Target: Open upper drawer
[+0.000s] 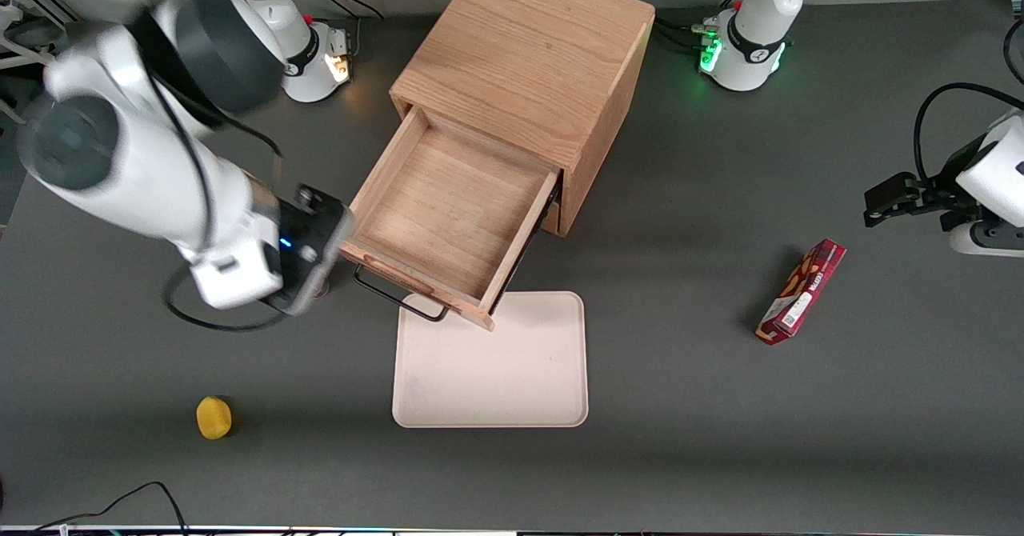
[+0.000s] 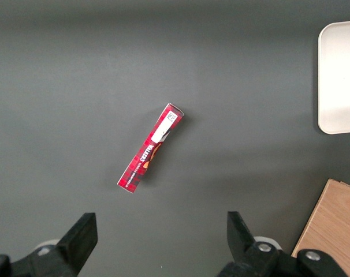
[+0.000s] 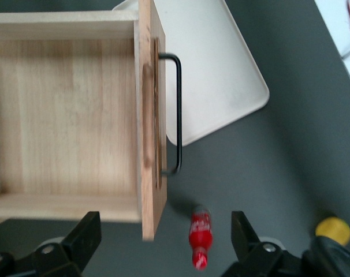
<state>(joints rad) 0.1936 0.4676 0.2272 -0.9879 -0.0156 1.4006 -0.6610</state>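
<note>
The upper drawer [image 1: 448, 208] stands pulled far out of the oak cabinet [image 1: 528, 64], and its shallow wooden box is empty. Its thin black bar handle [image 1: 400, 296] runs along the light wood front [image 3: 151, 133] and overhangs the tray. My gripper [image 3: 166, 242] hovers above the table beside the drawer front's corner at the working arm's end. It is open, and its black fingers [image 3: 85, 236] stand wide apart with nothing held. Seen from the wrist, the handle [image 3: 178, 115] is apart from the fingers. The white hand [image 1: 304, 248] hides the fingers in the front view.
A cream tray [image 1: 496, 368] lies on the table in front of the drawer, nearer the front camera. A small red bottle [image 3: 200, 236] lies on the table below the gripper. A yellow object [image 1: 214, 418] and a red snack box [image 1: 802, 290] also lie on the table.
</note>
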